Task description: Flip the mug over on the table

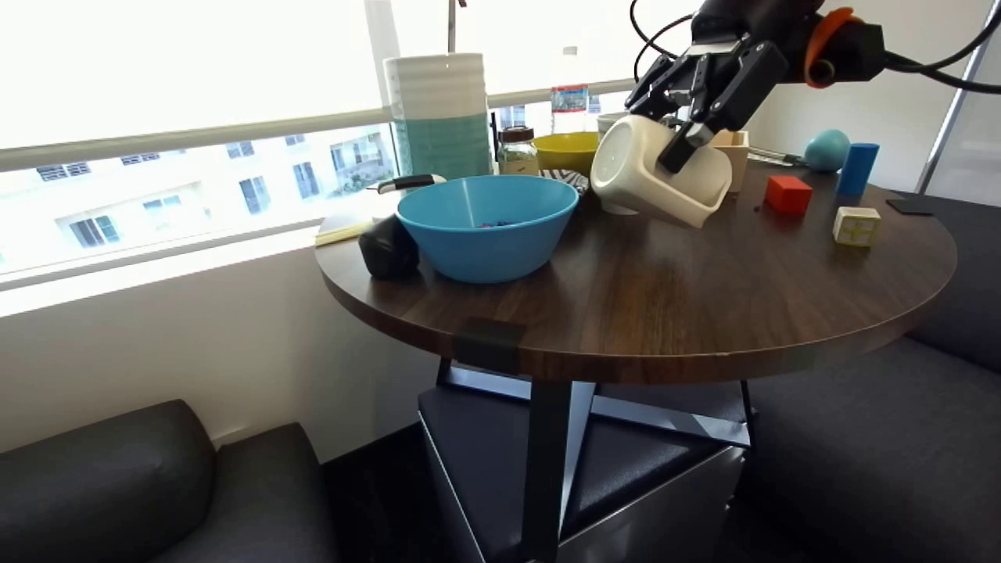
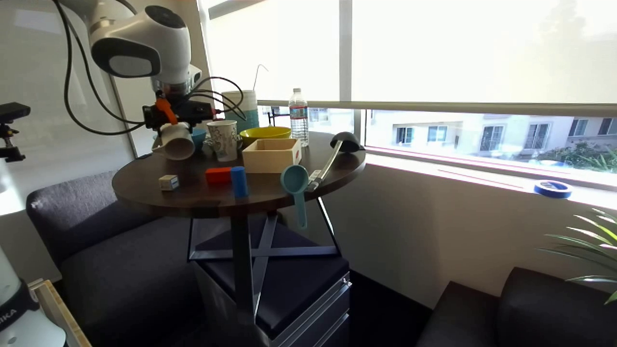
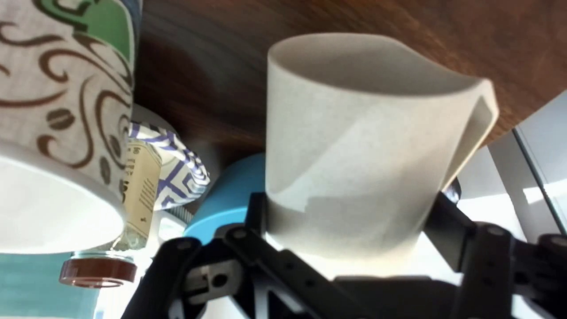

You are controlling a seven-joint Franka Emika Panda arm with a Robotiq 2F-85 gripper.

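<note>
Mug (image 1: 653, 188): plain cream-white, raised over the table (image 1: 672, 289), tilted well off upright. In an exterior view its base faces up and left, its mouth down and right. Wrist view: mouth points away from the gripper (image 3: 350, 215); handle (image 3: 473, 133) on the right.

Tool state: gripper clamped around the mug's body, jaws held wide by it. One finger (image 3: 256, 212) lies along the left wall, the opposite one by the handle's lower end. Arm (image 2: 166, 48) reaches in from upper left in an exterior view.

Same side of the scene: paper cup (image 2: 225, 144) with brown swirls, upright, just right of the mug. Yellow bowl (image 2: 253, 136) and water bottle (image 2: 299, 125) farther right, far side; open wooden box (image 2: 267, 163) nearer than both. Red block (image 2: 218, 175) left of the box, toward the near edge; upright blue cylinder (image 2: 239, 181) near it, small pale cube (image 2: 168, 182) farther left. Right edge: black ladle (image 2: 347, 140); turquoise scoop (image 2: 294, 178) at the near edge, stem hanging past it.

In an exterior view, blue bowl (image 1: 485, 254) left of the mug, contents mostly hidden; black object (image 1: 391, 246) by its left wall, identity unclear. Far side: brown-lidded jar (image 1: 518, 160), white-and-teal canister (image 1: 442, 117).
</note>
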